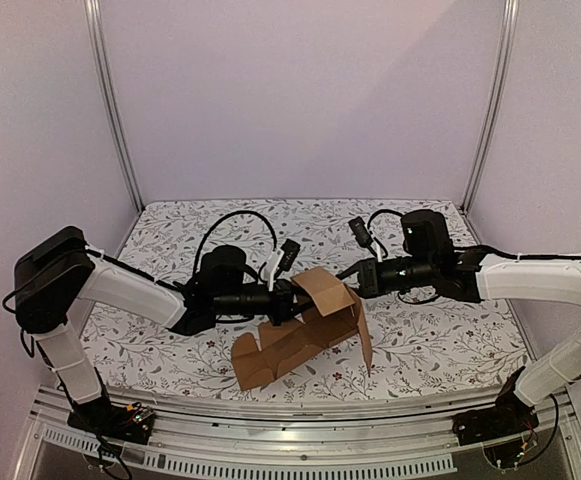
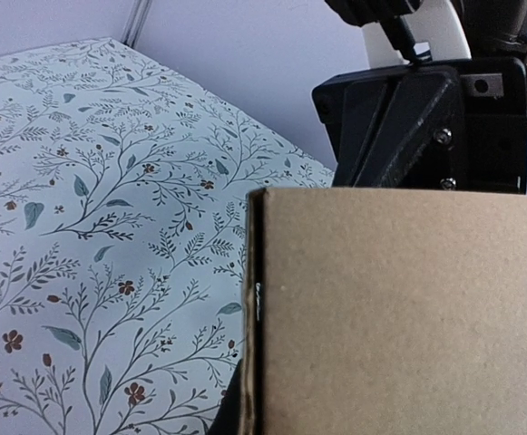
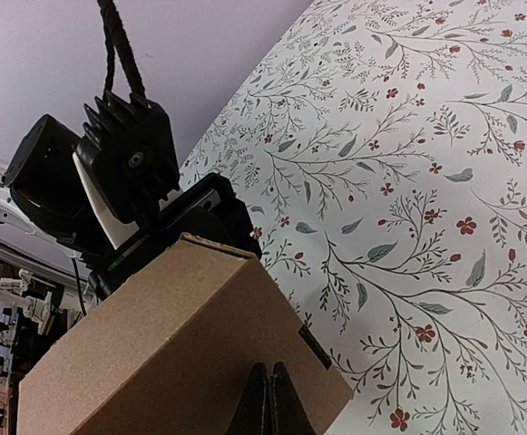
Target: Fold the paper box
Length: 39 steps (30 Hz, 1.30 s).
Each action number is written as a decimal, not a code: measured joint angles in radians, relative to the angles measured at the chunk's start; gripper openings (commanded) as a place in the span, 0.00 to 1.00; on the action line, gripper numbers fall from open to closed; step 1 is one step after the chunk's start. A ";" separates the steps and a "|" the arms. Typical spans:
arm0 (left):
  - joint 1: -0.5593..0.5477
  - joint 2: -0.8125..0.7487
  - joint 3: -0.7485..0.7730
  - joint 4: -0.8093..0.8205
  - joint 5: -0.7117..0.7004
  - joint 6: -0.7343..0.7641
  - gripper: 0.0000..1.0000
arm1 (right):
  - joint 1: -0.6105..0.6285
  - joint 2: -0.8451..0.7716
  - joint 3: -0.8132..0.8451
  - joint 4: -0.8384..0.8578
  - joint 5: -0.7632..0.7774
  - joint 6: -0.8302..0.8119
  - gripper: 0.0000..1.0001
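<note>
You were mid-fold: the paper box (image 1: 295,345) sat half formed between and just below both sets of fingers. Your left fingers (image 1: 288,300) seemed clamped on one wall, and your right fingers (image 3: 259,408) were pressed together by the top flap. The next move called for tucking that flap down.

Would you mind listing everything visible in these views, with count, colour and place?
paper box: one, plain brown, partly folded, mid-table between the two grippers.
tablecloth: one, white with grey-green sprigs and small red flowers, covering the table.
frame posts: two, silver, at the back corners.
walls: pale lilac, behind and to both sides.
rail: one, silver, along the near edge.
arms: two, white and black, reaching inward.
left gripper: black, closed on the box's left side.
right gripper: black, closed on its upper right flap.
</note>
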 measured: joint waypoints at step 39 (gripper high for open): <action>0.050 -0.064 -0.006 -0.022 -0.003 0.010 0.00 | 0.014 0.016 0.032 -0.035 0.000 -0.026 0.00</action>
